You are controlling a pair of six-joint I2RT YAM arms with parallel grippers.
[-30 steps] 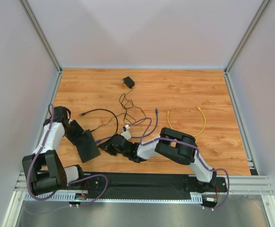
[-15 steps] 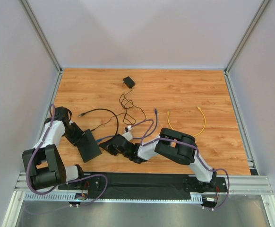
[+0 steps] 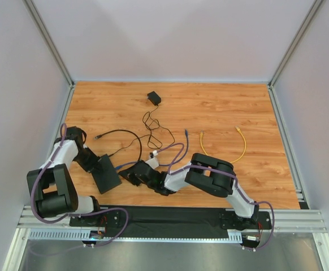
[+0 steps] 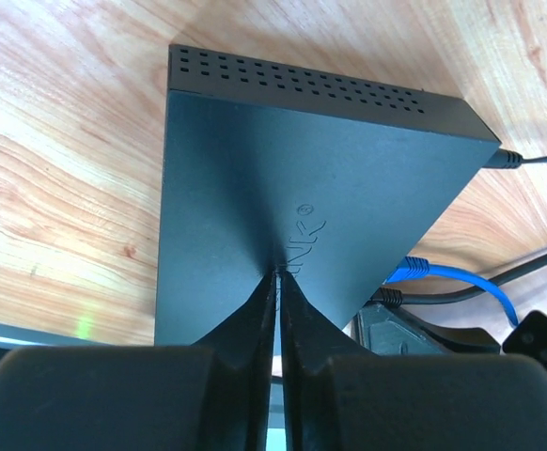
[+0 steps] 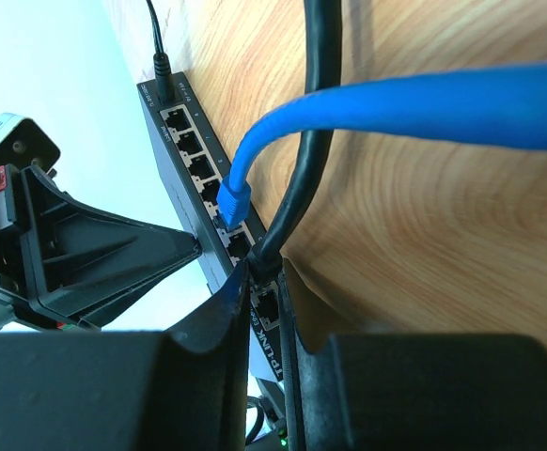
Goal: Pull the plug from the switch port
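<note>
Switch: lies flat on table, near-left part, btw the two grippers. Port edge faces the right arm; vented edge is on the far side in left wrist cam.
Left arm: base at near-left corner, links folded tight over it. Forearm runs up along the left rail, wrist bent back down-right toward the switch.
Left gripper: jaws closed, only a hairline slit btw the fingers, nothing held. Tips rest on the switch's top face by the logo; the contact also shows in right wrist cam.
Right arm: base near-right, elbow raised approx mid-front. Forearm stretched low & left, wrist at the port edge.
Right gripper: clamped on black plug, one finger each side, tips right at the port face.
Black plug: at its port, looks seated, though the fingers hide part of the joint. Black cable leads away from it.
Blue plug: in the port just beside; blue cable arcs off, crossing the black cable.
Power lead: in the socket at the far end of the row.
Elsewhere: yellow cable well to the right; adapter block far-centre, well apart.
</note>
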